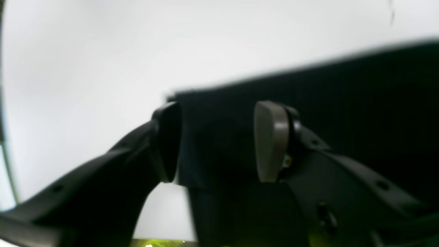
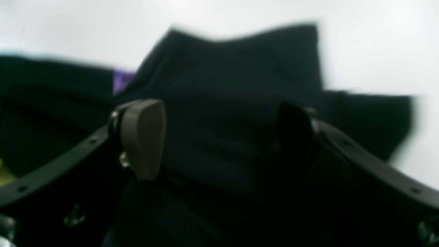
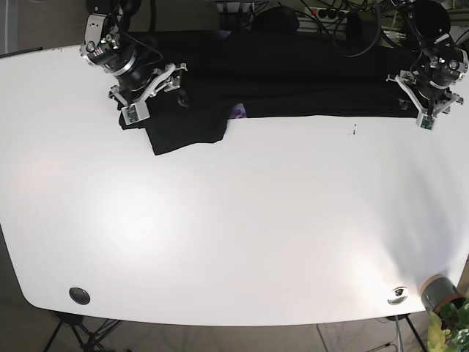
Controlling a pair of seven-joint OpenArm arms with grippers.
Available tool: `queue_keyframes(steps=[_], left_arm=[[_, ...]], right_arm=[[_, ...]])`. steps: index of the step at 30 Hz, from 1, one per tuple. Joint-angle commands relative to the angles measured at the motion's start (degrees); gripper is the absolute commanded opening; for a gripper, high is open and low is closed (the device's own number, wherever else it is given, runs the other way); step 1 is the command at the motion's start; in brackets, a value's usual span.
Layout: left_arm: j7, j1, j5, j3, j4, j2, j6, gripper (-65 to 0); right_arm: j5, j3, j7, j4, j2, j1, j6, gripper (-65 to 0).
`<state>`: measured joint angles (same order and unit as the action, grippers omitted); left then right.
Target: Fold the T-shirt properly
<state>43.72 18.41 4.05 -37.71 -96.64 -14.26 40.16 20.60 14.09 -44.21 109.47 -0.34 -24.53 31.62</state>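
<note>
A black T-shirt (image 3: 293,73) lies spread along the far edge of the white table (image 3: 234,220), one sleeve (image 3: 187,128) pointing toward the front. A purple patch (image 3: 238,111) shows at its front edge. My right gripper (image 3: 155,94) hovers open over the sleeve end; in the right wrist view its fingertips (image 2: 219,137) stand wide apart above dark cloth (image 2: 240,61). At the shirt's other end my left gripper (image 3: 412,101) is open too, and its fingers (image 1: 216,140) straddle the cloth's edge (image 1: 343,103).
A black round disc (image 3: 78,295) and a metal fitting (image 3: 398,295) sit near the table's front edge. A small pot with a plant (image 3: 440,293) stands off the front right corner. Cables and gear (image 3: 322,15) crowd the space behind the table.
</note>
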Motion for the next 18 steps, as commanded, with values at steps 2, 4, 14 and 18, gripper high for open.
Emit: queue_keyframes(steps=[2,4,14,18], left_arm=[[-1.1,0.1,0.5,-0.7,2.0,-0.9,-0.2,-39.2],[-1.1,0.1,0.5,-0.7,4.4,-1.2,-0.2,-39.9],[-1.2,-4.1,0.4,-0.1,11.9,-2.2,-0.2,-39.9],[-1.1,-9.1,0.4,2.1,15.5,-2.2,-0.2,-39.9]], right_arm=[[-1.0,0.3,1.2,-2.6,-0.1,0.0,0.16,-16.3],[-1.7,0.3,1.3,-5.2,-0.1,0.3,0.16,-16.3],[-1.8,2.4,4.5,-13.3,1.8,5.9,0.08,-16.3],[-1.8,2.7,4.6,-17.7,4.3,11.4,0.08,-16.3]])
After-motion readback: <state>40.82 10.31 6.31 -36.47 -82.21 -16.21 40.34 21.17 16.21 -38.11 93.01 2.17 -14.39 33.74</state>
